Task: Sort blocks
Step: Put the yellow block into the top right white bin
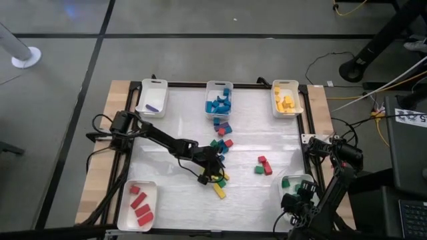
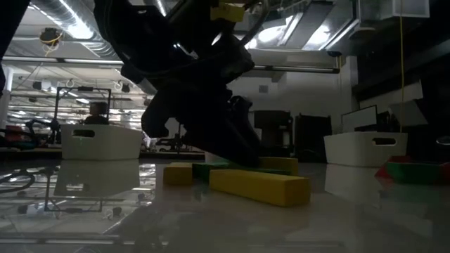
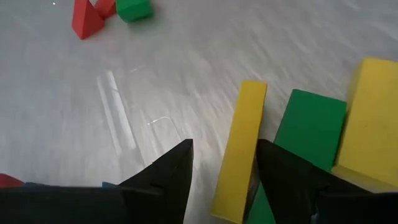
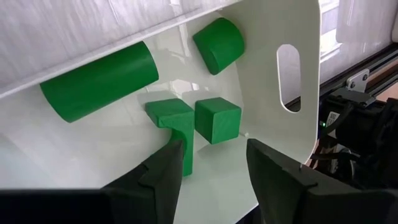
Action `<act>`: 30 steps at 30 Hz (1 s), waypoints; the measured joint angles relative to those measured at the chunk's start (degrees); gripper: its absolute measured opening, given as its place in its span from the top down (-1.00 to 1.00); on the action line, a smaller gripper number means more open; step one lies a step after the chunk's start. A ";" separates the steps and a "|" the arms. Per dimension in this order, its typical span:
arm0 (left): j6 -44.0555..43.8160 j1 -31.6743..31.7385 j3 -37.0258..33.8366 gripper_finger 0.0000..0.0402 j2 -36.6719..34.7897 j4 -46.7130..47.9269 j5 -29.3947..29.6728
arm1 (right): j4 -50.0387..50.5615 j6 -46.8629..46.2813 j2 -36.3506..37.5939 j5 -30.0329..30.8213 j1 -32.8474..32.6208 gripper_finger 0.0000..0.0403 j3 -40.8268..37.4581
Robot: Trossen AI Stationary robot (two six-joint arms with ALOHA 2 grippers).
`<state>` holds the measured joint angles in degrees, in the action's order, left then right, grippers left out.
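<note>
My left gripper (image 3: 225, 155) hangs low over the block pile in the middle of the table (image 1: 207, 177), open. A thin yellow bar (image 3: 241, 143) lies flat on the table between its fingers, close to one of them. A green block (image 3: 311, 127) and a wider yellow block (image 3: 373, 118) lie just beside the bar. My right gripper (image 4: 214, 165) is open with nothing between its fingers. It hovers over the white tray (image 4: 292, 93) at the near right (image 1: 297, 187), which holds green blocks: a long cylinder (image 4: 99, 81), a short one (image 4: 217, 43) and cubes (image 4: 217, 118). My left gripper has its fingers slanting down on either side of the yellow bar, lying along it. One finger (image 3: 280, 168) stands right beside the bar's long side (image 3: 252, 149). Whether it touches, I cannot tell. The other finger (image 3: 177, 165) is clear of the bar.
White trays stand along the far edge, holding a purple block (image 1: 152, 99), blue blocks (image 1: 219, 100) and yellow blocks (image 1: 287, 99). Another with red blocks (image 1: 137, 203) sits near left. Loose red and green blocks (image 1: 263, 165) lie right of centre, and mixed ones (image 1: 221, 128) below the blue tray.
</note>
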<state>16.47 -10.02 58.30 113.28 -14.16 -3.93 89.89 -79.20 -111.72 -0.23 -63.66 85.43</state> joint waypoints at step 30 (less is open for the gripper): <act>0.02 0.26 5.86 0.78 -0.30 2.22 -0.58 | 0.16 11.19 8.04 -8.44 15.78 0.11 1.51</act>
<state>16.49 -9.76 64.17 112.98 -11.94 -4.51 90.04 -68.01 -103.68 -8.67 -47.88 86.94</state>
